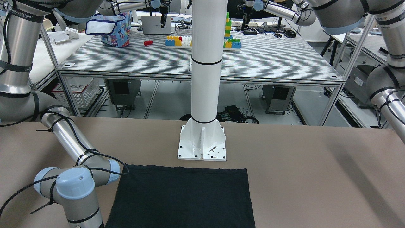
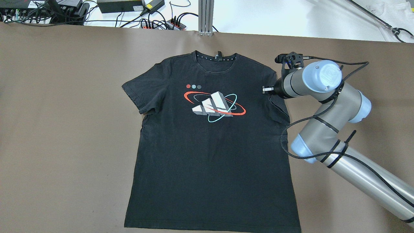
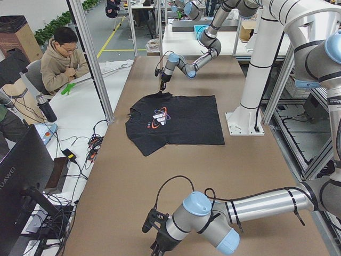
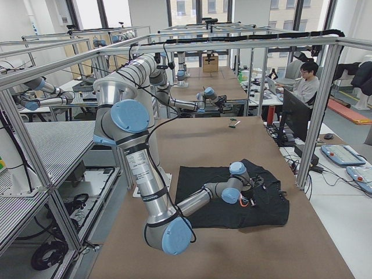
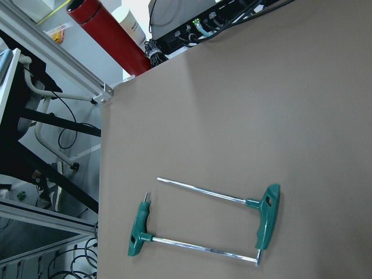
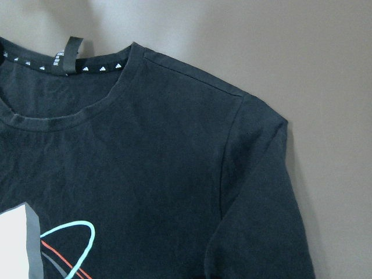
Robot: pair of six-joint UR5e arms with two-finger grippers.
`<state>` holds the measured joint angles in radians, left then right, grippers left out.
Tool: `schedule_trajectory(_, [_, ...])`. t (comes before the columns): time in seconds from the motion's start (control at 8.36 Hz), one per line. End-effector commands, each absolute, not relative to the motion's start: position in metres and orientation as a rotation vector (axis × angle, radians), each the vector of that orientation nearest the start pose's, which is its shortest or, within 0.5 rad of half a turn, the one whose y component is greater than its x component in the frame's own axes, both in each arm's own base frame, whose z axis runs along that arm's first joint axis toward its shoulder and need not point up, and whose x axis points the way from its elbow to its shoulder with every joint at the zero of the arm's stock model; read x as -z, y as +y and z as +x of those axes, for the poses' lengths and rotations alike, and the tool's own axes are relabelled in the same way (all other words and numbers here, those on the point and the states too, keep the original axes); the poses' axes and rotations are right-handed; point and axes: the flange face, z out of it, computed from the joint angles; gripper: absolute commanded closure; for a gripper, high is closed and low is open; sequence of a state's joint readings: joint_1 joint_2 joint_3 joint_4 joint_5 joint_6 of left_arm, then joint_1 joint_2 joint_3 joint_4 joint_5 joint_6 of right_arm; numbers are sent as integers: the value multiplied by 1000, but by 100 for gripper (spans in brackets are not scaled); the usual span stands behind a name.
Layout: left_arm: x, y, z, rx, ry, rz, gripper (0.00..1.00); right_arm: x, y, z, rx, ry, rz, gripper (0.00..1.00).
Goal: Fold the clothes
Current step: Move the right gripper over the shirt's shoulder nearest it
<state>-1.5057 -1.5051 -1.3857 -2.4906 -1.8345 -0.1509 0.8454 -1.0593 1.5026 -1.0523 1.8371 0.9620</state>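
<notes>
The clothes are one black T-shirt [image 2: 210, 155] with a white, red and cyan chest print, lying flat and face up on the brown table. Its collar points to the far edge and its hem [image 1: 183, 196] lies near the white pillar. My right gripper [image 2: 267, 89] hangs over the shirt's right sleeve and shoulder [image 6: 256, 174]. Its fingers are hidden under the wrist, so I cannot tell if it is open. My left gripper [image 3: 154, 242] hovers over bare table far from the shirt. I cannot tell its state.
The white pillar's base plate [image 1: 202, 142] stands just behind the hem. Two green T-handle hex keys [image 5: 203, 224] lie on the table under my left wrist, near a red bottle [image 5: 110, 35]. Cables and power strips [image 2: 161, 22] line the far edge. An operator [image 3: 64, 58] sits beyond.
</notes>
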Motion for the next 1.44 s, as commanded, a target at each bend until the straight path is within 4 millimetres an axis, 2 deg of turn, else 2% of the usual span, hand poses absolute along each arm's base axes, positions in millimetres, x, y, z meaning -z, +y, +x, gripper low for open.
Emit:
schedule_trajectory(0.0, [-693,-497,-73,15,338,647,0,-319,-622,-426,-132,-844,454,100])
schedule_trajectory(0.12, [-690,-500,-73,15,341,654,0,-320,-632,-432,-144,-824,462,100])
schedule_trajectory(0.24, [-688,-501,-71,11,353,652,0,-321,-631,-434,-146,-818,470,91])
schedule_trajectory(0.36, [-682,-508,-65,-7,396,652,0,-335,-628,-432,-143,-800,476,10])
schedule_trajectory(0.48, [-673,-515,-59,-20,460,646,0,-343,-623,-429,-140,-815,501,5])
schedule_trajectory(0.6, [-644,-539,-32,2,611,619,0,-352,-619,-426,-138,-826,509,5])
schedule_trajectory(0.72, [-597,-575,-8,56,768,575,0,-352,-618,-425,-138,-827,510,5])
schedule_trajectory(0.84, [-559,-602,24,76,855,525,0,-349,-616,-425,-136,-836,514,5])
schedule_trajectory(0.96, [-540,-619,64,55,886,499,0,-344,-606,-426,-128,-850,519,5])
schedule_trajectory(1.08, [-519,-639,119,41,925,458,0,-344,-600,-423,-125,-857,520,5])
schedule_trajectory(1.2, [-496,-661,167,47,959,417,3,-344,-596,-421,-129,-863,521,5])
schedule_trajectory(1.32, [-475,-674,209,52,981,389,7,-341,-586,-427,-112,-876,518,5])
